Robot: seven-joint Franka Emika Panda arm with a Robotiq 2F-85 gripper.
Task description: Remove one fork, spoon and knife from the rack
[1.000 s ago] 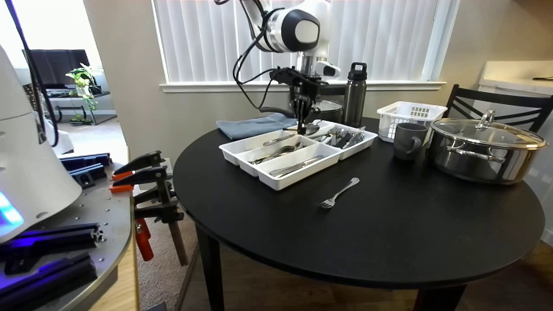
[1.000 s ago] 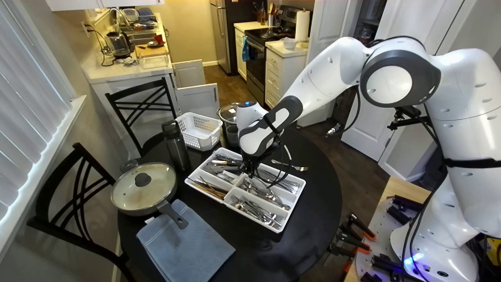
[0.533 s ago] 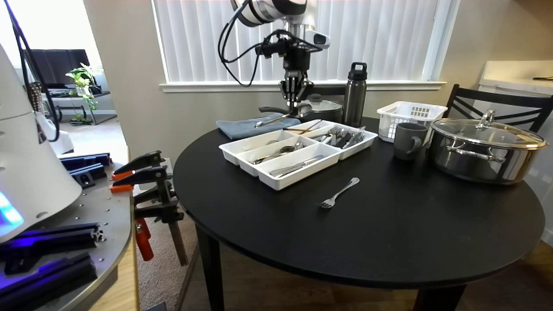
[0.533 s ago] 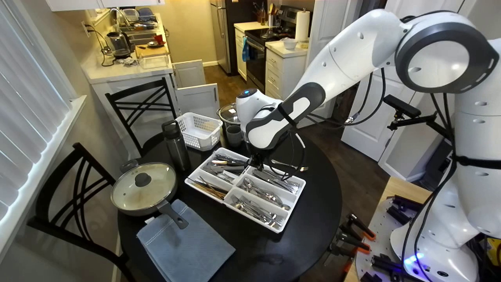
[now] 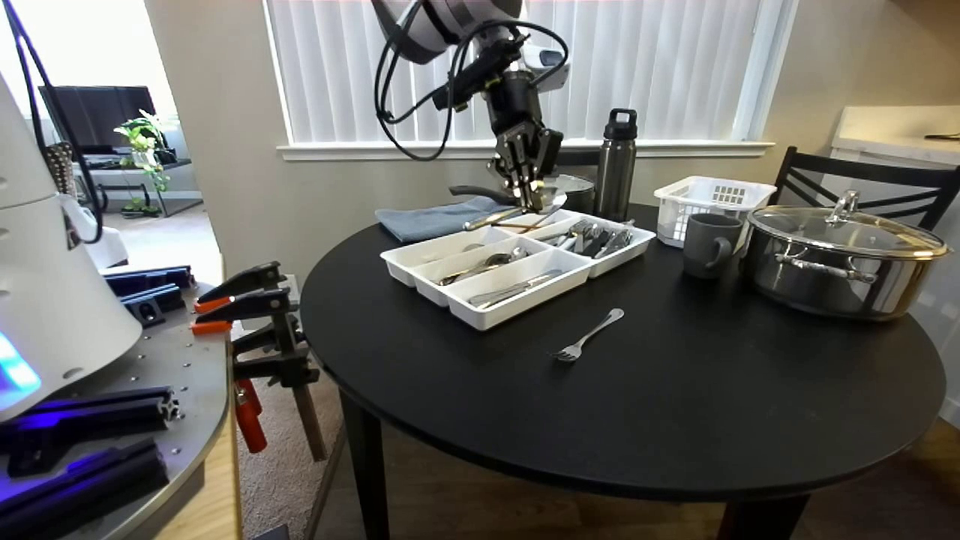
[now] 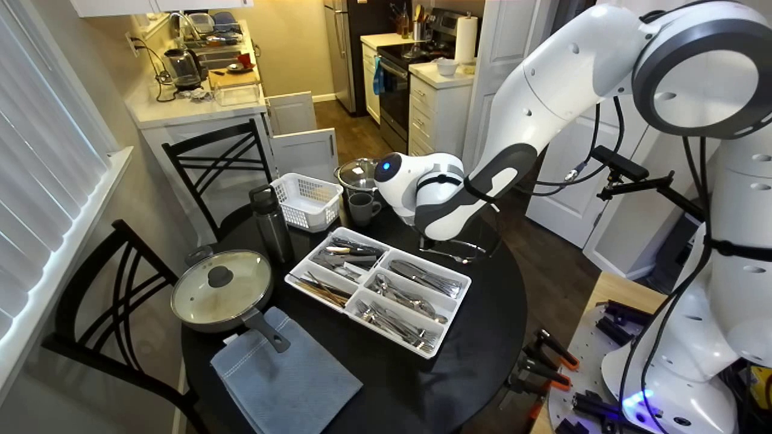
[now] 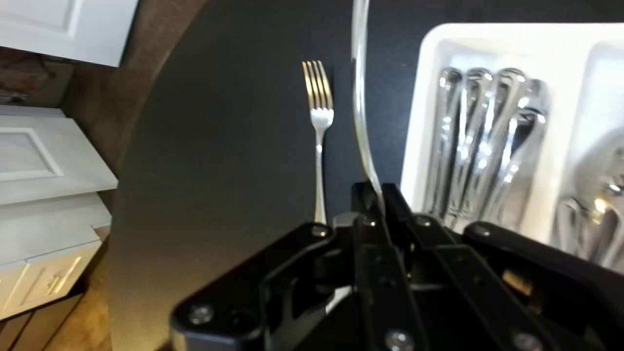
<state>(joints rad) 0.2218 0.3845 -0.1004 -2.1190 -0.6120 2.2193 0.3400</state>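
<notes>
A silver fork (image 5: 591,335) lies on the black table in front of the white rack (image 5: 536,295). It also shows in the wrist view (image 7: 321,117), left of the rack (image 7: 420,122). My gripper (image 5: 529,198) is shut on a silver spoon (image 5: 486,220), whose rounded bowl shows beyond the fingers. It holds the spoon above the table. In the wrist view the gripper (image 7: 379,192) grips the spoon (image 7: 360,97) between fork and rack. Several long silver utensils that look like knives (image 6: 422,274) lie in one rack compartment. The arm hides the gripper in an exterior view.
A white slatted basket (image 5: 670,214), a bottle (image 5: 616,172), a grey mug (image 5: 705,244) and a large lidded pot (image 5: 832,270) stand on the table. A lidded pan (image 6: 223,289) and a blue cloth (image 6: 289,374) lie beside the rack. Other rack compartments hold more cutlery and chopsticks (image 6: 325,289).
My gripper has lifted the spoon out of the rack, then moved away across it toward the fork's side and tilted. The fork and rack have not moved.
</notes>
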